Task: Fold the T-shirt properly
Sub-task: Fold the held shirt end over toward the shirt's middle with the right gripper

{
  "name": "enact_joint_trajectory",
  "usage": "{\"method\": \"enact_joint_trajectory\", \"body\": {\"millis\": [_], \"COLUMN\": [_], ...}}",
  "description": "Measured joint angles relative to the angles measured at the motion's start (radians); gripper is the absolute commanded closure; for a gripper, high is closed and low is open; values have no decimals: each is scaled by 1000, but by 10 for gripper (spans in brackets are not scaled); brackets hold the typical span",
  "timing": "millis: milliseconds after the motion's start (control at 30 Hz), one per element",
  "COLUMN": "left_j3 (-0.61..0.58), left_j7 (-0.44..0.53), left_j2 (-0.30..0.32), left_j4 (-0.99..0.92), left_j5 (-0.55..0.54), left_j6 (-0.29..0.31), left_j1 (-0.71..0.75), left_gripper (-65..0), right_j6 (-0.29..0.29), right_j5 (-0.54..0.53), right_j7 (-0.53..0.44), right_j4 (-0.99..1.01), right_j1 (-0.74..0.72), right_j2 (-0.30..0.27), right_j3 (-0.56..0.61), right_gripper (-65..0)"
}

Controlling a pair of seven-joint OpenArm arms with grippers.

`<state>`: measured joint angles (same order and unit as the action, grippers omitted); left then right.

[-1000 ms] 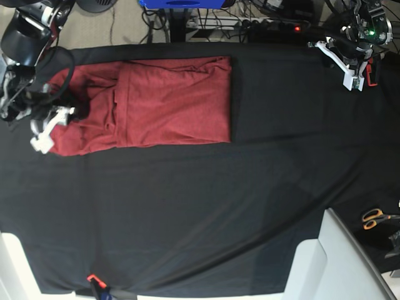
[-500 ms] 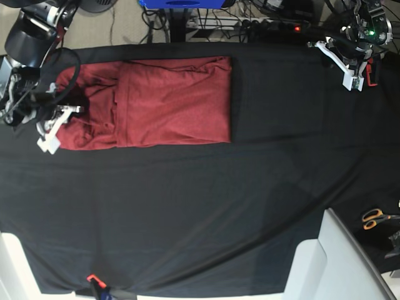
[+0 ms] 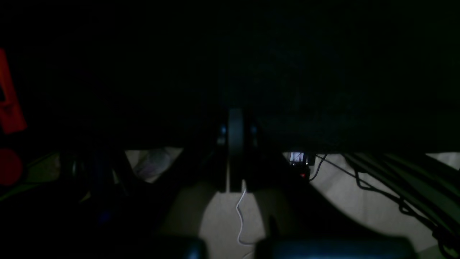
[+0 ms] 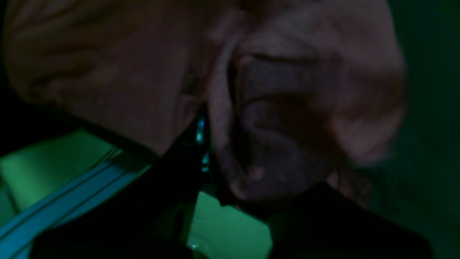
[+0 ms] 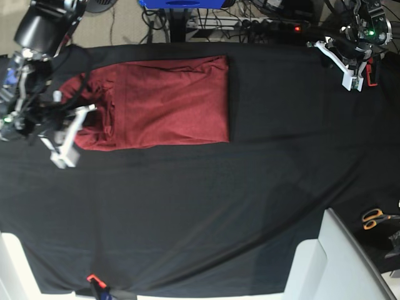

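our right tool (image 5: 65,134) is pinched on the bunched end of the soft brick-red knit t-shirt (image 5: 165,103), lifting it off the black-clothed surface (image 5: 206,206). the rest of the shirt lies flat, folded, toward the far edge. our left tool (image 5: 347,69) hangs closed, well apart, holding nothing.

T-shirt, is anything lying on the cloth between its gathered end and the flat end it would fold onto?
Nothing visible does. The right gripper is shut on the T-shirt at its bunched end; the flat end is bare, and the scissors lie far off.
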<state>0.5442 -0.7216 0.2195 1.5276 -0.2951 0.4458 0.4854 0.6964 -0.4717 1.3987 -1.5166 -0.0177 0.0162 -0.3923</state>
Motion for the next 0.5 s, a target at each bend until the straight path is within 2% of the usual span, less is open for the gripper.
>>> {"method": "enact_joint_trajectory", "body": {"millis": [133, 500], "left_j3": [0, 0], "left_j7": [1, 0], "left_j2": [0, 0], "left_j4": [0, 0], "left_j5": [0, 0], "left_j6": [0, 0], "left_j1": [-11, -11], "left_gripper": [0, 0], "right_j6": [0, 0], "right_j5": [-3, -9], "right_j7": [3, -17], "right_j4": [-47, -110], "right_j1": [38, 66], "right_j2": [53, 89], "right_j3": [63, 270], "right_gripper": [-6, -6]}}
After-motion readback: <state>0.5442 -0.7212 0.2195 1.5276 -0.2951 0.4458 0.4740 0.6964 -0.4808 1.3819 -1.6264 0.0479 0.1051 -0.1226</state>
